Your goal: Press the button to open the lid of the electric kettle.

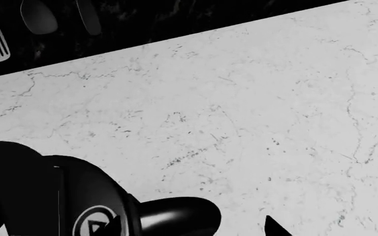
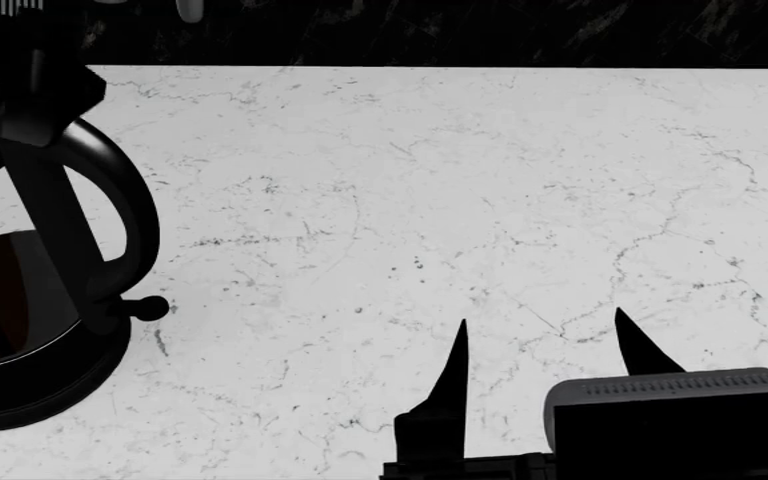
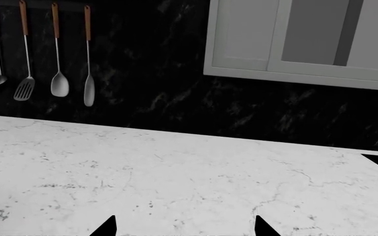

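At far left the black electric kettle (image 2: 37, 290) shows its lid raised, interior exposed; right gripper (image 2: 544, 350) hangs released well apart, left gripper's jaws unreadable.

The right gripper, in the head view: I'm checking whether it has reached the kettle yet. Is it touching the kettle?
No. The right gripper hangs open over bare marble countertop, well apart from the electric kettle at the left edge.

Black electric kettle (image 2: 37, 270) sits on the white marble countertop (image 2: 464, 200) at left edge of head view, round base (image 2: 37, 395) under it. Right gripper (image 2: 551, 355) at lower centre-right, well apart. Hanging metal utensils (image 3: 41, 59) on dark backsplash (image 3: 149, 98) behind, white cabinet (image 3: 307, 39) upper right.
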You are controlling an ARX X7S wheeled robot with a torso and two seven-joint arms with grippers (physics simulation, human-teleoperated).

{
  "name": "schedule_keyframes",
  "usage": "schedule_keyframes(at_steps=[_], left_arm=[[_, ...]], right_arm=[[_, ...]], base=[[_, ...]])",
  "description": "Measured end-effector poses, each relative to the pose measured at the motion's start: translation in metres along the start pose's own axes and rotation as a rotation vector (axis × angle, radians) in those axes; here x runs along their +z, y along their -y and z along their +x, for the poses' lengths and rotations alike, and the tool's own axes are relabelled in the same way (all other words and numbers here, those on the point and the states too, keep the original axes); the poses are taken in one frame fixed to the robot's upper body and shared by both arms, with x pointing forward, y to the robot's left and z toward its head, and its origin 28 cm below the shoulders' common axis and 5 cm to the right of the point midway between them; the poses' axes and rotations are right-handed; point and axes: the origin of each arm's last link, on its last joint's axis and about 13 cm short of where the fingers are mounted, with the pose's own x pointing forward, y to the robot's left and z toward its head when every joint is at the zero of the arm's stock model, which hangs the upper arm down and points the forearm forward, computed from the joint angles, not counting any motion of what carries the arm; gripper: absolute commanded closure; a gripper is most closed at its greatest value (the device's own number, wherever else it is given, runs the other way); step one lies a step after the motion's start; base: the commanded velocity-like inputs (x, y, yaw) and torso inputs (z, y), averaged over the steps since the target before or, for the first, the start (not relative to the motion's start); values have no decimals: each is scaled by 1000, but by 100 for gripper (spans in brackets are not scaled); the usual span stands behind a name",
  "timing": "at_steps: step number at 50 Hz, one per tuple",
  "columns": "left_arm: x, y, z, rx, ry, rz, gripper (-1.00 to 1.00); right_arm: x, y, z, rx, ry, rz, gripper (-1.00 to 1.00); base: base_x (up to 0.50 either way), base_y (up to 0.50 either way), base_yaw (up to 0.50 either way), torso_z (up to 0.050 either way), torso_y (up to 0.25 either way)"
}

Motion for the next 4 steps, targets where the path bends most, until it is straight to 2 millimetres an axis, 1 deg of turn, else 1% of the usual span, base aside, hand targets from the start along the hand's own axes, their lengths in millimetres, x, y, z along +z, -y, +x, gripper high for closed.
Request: schedule_keyframes(at_steps=[4], left_arm=[[-1,2,-2,23,-1,16,-100]], right_arm=[[-1,0,0,1,-1,0,-100]], base=[[0,0,0,0,0]])
